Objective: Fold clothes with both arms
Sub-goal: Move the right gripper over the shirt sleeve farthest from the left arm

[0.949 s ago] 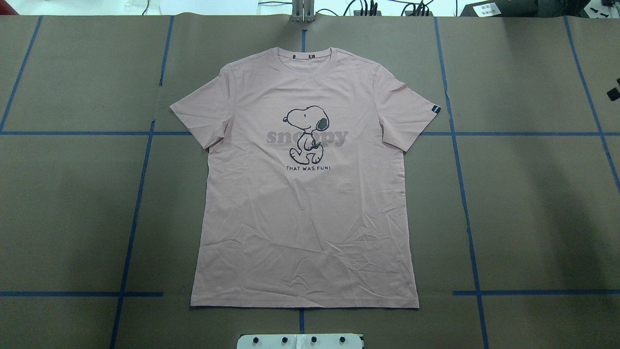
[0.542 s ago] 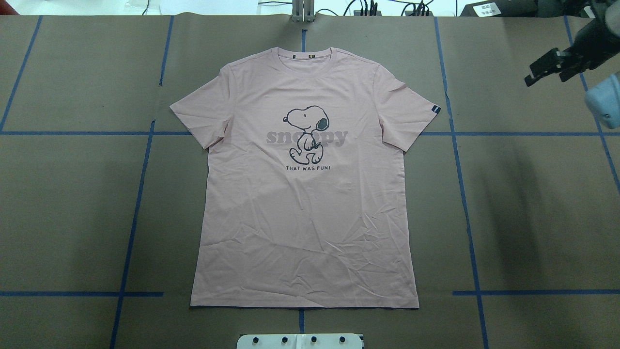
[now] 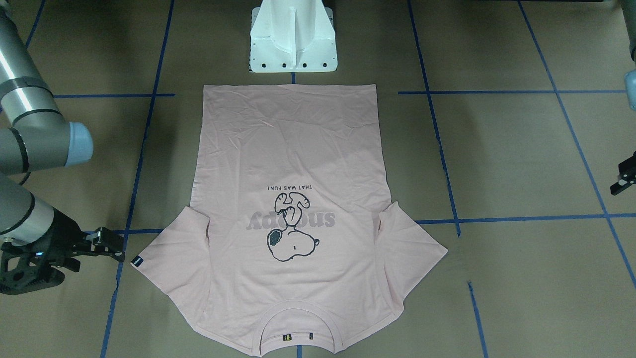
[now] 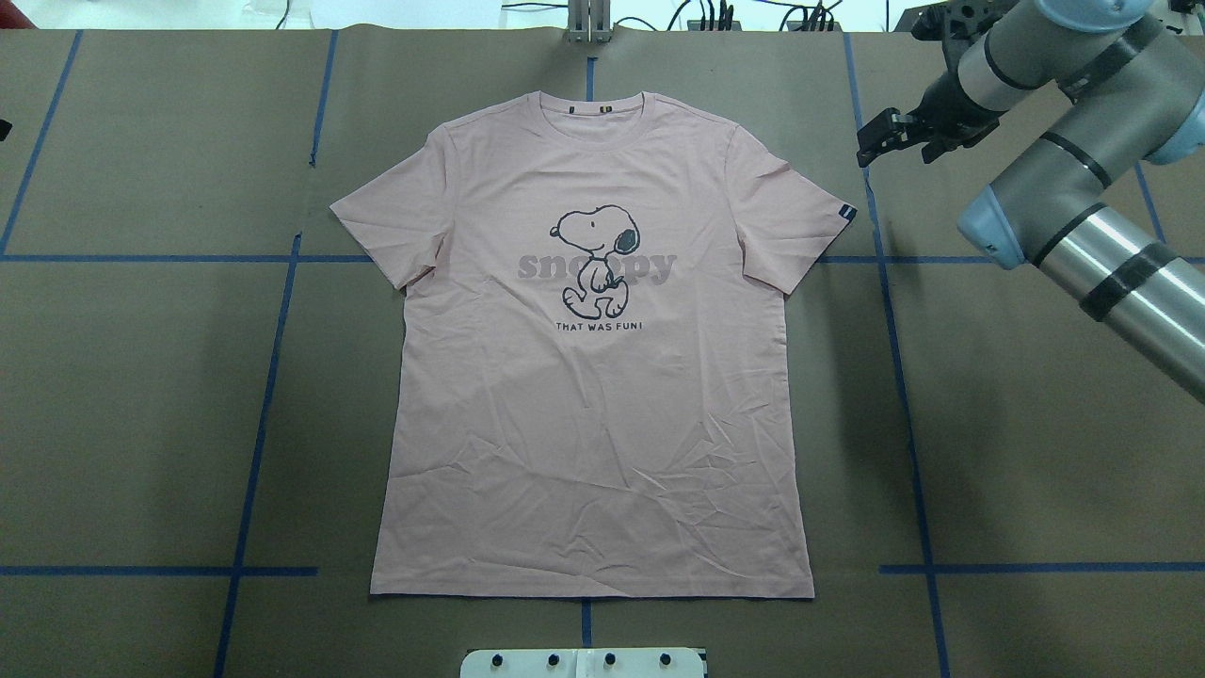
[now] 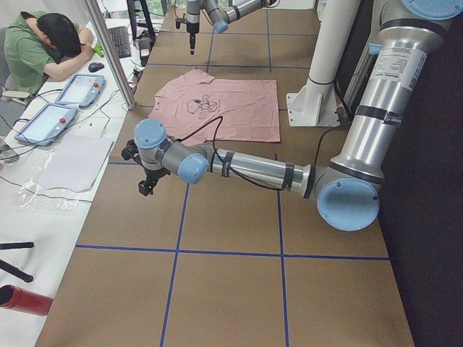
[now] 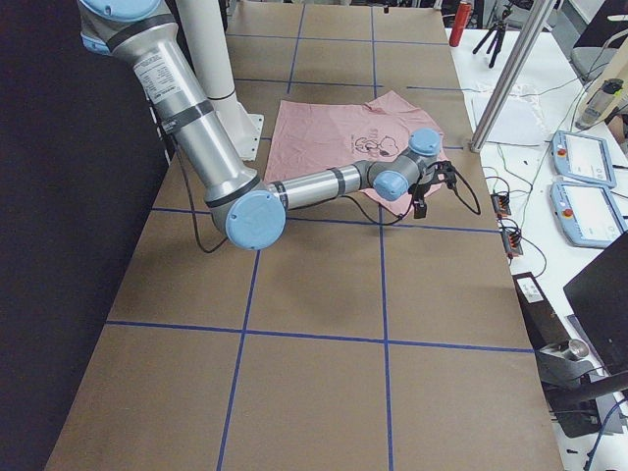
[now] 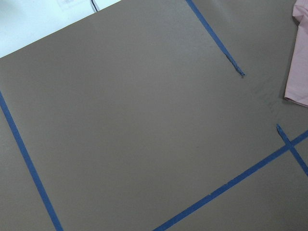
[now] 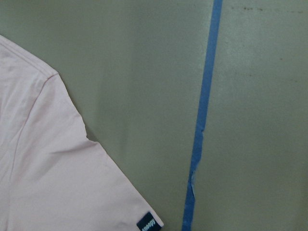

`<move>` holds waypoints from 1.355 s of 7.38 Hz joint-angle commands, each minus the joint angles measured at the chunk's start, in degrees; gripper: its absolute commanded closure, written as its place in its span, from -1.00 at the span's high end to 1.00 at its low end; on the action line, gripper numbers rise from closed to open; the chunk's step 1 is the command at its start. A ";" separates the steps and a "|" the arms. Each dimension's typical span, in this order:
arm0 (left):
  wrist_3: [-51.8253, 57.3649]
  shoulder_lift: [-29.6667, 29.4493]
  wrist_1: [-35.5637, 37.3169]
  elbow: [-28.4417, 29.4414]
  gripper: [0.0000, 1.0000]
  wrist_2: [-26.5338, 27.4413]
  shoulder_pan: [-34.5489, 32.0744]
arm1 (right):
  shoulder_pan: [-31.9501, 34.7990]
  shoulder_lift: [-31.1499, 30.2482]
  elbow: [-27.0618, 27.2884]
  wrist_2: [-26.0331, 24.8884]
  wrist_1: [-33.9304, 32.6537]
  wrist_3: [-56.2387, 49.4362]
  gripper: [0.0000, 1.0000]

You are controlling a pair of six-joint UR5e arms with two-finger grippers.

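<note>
The pale pink Snoopy T-shirt (image 4: 593, 377) lies flat and front up on the brown table, collar at the far side; it also shows in the front-facing view (image 3: 293, 164). My right gripper (image 4: 875, 141) hovers just beyond the right sleeve, near its dark label (image 4: 847, 212), and its jaws look open and empty; the front-facing view shows it too (image 3: 115, 247). The right wrist view shows that sleeve (image 8: 57, 183) and the label (image 8: 148, 224). My left gripper (image 3: 625, 180) is far off the left sleeve, half cut off. I cannot tell if it is open.
The white pedestal base (image 3: 293, 44) stands at the hem side. Blue tape lines (image 4: 899, 377) cross the brown table cover. A metal post (image 4: 588, 24) and cables sit at the far edge. A person (image 5: 43, 43) and tablets are at a side desk.
My right arm has swung in from the right edge and moved left to the shirt's right sleeve. The shirt has not moved.
</note>
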 commanded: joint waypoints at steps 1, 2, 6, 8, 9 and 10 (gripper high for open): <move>-6.24 0.06 -3.49 0.57 1.00 0.33 1.69 | -3.24 1.87 -4.39 -2.85 0.30 0.34 0.95; -7.72 -0.11 -3.58 0.83 1.00 0.33 1.87 | -4.56 2.05 -4.75 -4.69 0.21 0.34 0.93; -7.91 -0.11 -3.67 0.83 1.00 0.16 1.78 | -6.07 2.22 -5.28 -4.88 0.13 0.16 0.84; -8.00 -0.02 -3.67 0.74 1.00 -0.10 1.78 | -6.16 2.14 -5.37 -4.88 0.04 0.16 0.77; -8.00 -0.02 -3.67 0.74 1.00 -0.11 1.78 | -6.16 2.13 -5.46 -4.88 0.04 -0.01 0.68; -8.00 -0.02 -3.67 0.74 1.00 -0.11 1.78 | -6.16 2.13 -5.63 -4.88 0.04 -0.02 0.32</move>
